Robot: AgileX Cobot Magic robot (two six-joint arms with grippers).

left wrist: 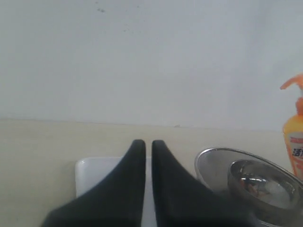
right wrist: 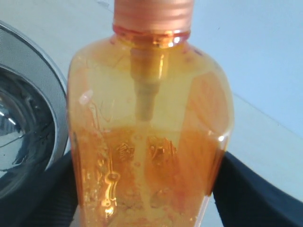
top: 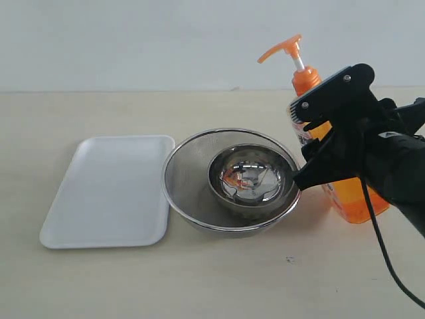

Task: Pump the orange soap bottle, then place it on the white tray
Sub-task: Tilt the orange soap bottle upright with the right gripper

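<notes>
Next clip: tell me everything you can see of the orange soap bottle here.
The orange soap bottle is translucent orange plastic, about half full of bubbly liquid, its dip tube visible inside. The orange pump head sits raised on a white stem above a ribbed collar; one face carries a white-and-red label. It stands on the table just beside the steel mesh strainer, apparently leaning slightly toward it, not on the white tray. The right gripper clasps its body from both sides.

Orange soap bottle (top: 352,199): translucent orange, white stem, white-red label. White tray (top: 106,193): plain white. Strainer (top: 189,176): silver mesh. Bowl (top: 249,176): shiny steel w/ orange reflection. Left gripper (left wrist: 148,146) & right gripper (top: 309,136): black. Table (top: 232,279): beige.
</notes>
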